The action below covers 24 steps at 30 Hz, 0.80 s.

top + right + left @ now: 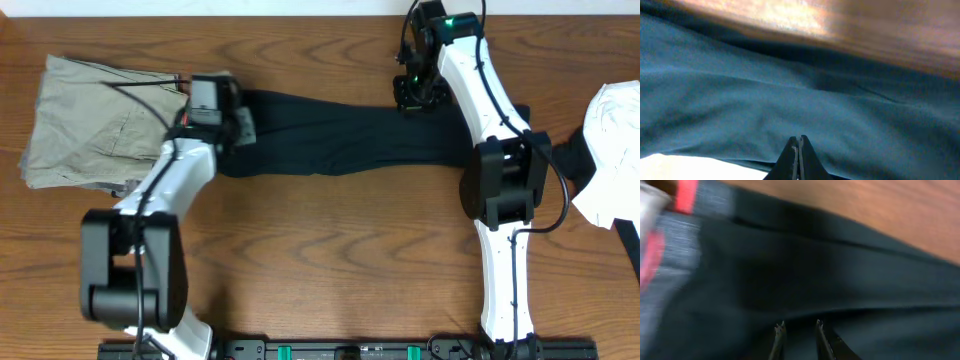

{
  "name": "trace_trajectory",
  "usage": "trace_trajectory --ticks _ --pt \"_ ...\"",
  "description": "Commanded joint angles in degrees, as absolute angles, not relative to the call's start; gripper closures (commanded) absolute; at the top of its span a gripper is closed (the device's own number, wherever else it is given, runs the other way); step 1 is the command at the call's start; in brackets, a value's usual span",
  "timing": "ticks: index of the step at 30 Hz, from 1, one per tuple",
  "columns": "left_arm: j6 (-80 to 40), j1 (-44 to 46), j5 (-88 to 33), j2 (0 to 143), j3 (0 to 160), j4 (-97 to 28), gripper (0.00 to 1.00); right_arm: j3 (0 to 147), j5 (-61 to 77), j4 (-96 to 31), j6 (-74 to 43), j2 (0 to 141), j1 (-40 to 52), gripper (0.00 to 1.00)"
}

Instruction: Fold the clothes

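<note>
- Working opposite ends of the leggings, seemingly to pull flat: left gripper, eleven o'clock, barely parted, hold unclear.
- One o'clock: right gripper, tips shut.

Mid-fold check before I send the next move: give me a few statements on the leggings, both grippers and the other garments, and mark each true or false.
1. The leggings lie stretched out along the table, not yet folded. True.
2. The right gripper has its fingers spread wide. False: the fingers are closed together over the black fabric.
3. The khaki trousers lie at the left arm's end of the leggings. True.
4. The white garment is stacked on the khaki trousers. False: it lies at the opposite table edge, beyond the right arm.
5. The red-and-grey waistband shows in the left wrist view, close to the left gripper. True.
</note>
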State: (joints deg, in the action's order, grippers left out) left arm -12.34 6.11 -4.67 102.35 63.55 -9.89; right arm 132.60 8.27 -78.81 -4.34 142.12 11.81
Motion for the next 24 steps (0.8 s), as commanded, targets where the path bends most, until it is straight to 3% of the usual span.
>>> trace_trajectory --ticks 1,15,24 --pt "-12.0 7.4 -5.4 105.0 63.7 -7.8 0.77 128.6 9.2 -78.1 -6.5 142.7 11.5 0.99" --pt "-9.5 3.4 2.2 114.8 63.7 4.2 0.78 120.2 0.6 -74.3 -8.3 142.7 5.7 0.99" --pt "-9.4 -1.1 2.9 117.3 63.7 5.1 0.77 116.7 -3.2 -75.0 -8.3 142.7 -0.7 0.99"
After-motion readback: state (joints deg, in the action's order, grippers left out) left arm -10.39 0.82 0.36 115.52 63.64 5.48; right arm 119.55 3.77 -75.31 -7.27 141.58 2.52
